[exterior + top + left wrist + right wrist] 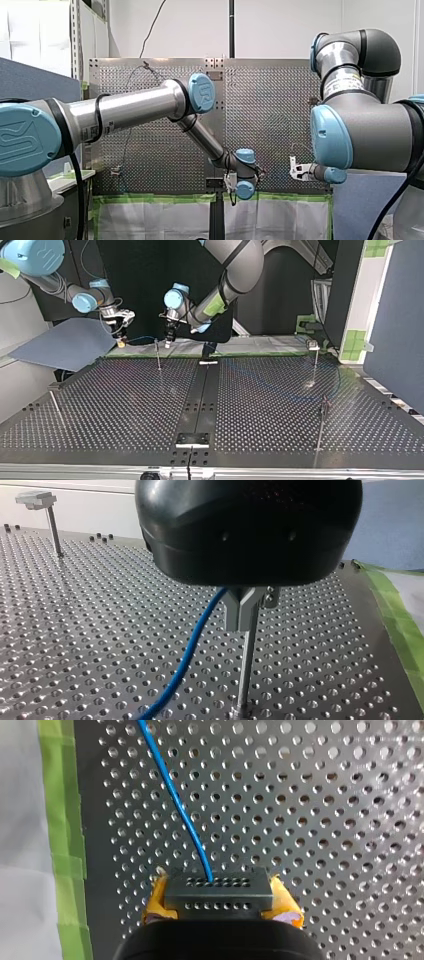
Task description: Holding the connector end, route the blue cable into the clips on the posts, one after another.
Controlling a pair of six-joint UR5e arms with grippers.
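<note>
Right gripper point(222, 912) clamps the connector point(219, 890) over the perforated table point(325, 820), near green tape point(62, 820).

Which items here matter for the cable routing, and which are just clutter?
Job: cable, connector, posts, clips, left end effector, right end effector.
Clutter: green tape, blue panel, plate.

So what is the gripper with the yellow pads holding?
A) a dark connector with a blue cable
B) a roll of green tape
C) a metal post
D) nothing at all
A: the right wrist view shows my right gripper clamped on the dark connector, with the blue cable running out of it.
</note>
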